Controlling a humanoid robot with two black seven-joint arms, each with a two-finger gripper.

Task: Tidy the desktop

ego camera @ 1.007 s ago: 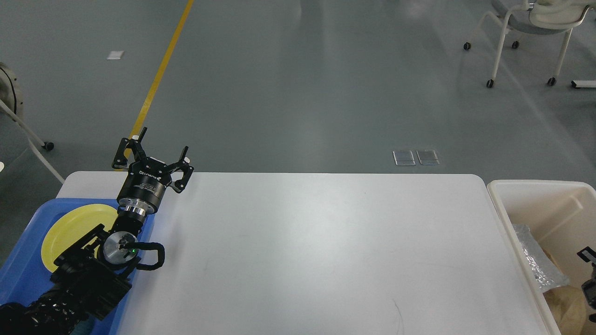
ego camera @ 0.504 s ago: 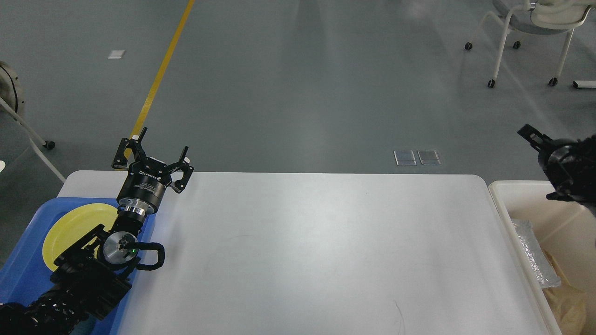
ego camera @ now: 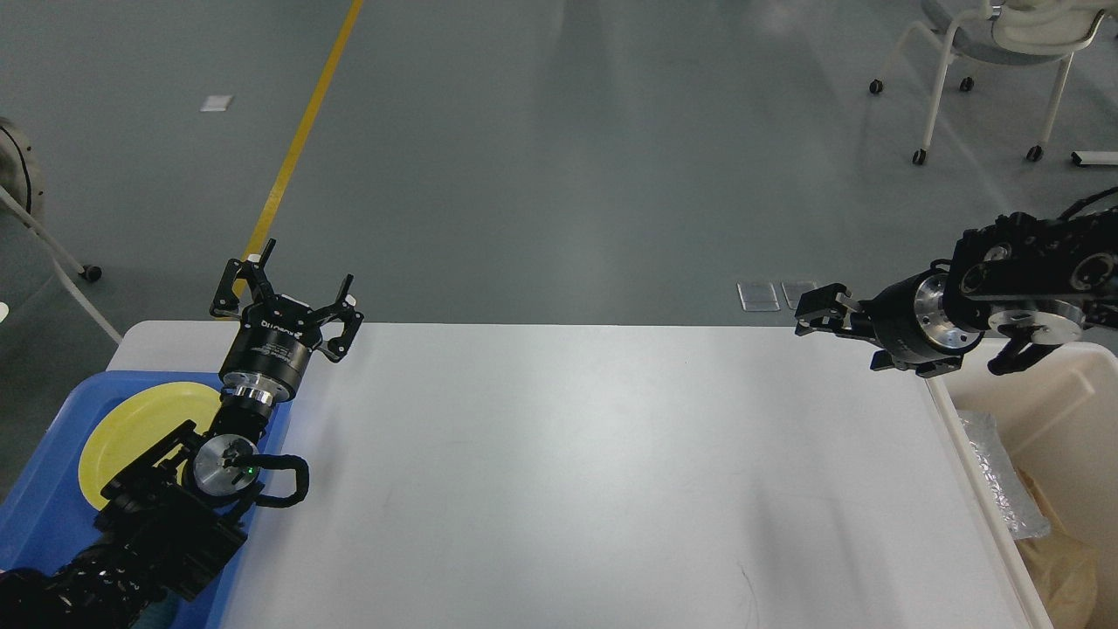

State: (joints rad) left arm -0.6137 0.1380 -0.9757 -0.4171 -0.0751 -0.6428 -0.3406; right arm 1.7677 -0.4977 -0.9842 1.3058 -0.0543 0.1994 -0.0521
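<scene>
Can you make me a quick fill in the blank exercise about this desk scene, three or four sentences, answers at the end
1. The yellow plate lies in the ____ tray.
2. The left claw has its fingers spread ____.
3. The cream bin stands at the ____ end of the desktop.
4. The crumpled foil lies inside the ____.

Missing words: blue; open; right; bin

A lab hall: grey floor [ego camera: 559,157] with yellow line [ego camera: 297,140], wheeled chair [ego camera: 996,52].
</scene>
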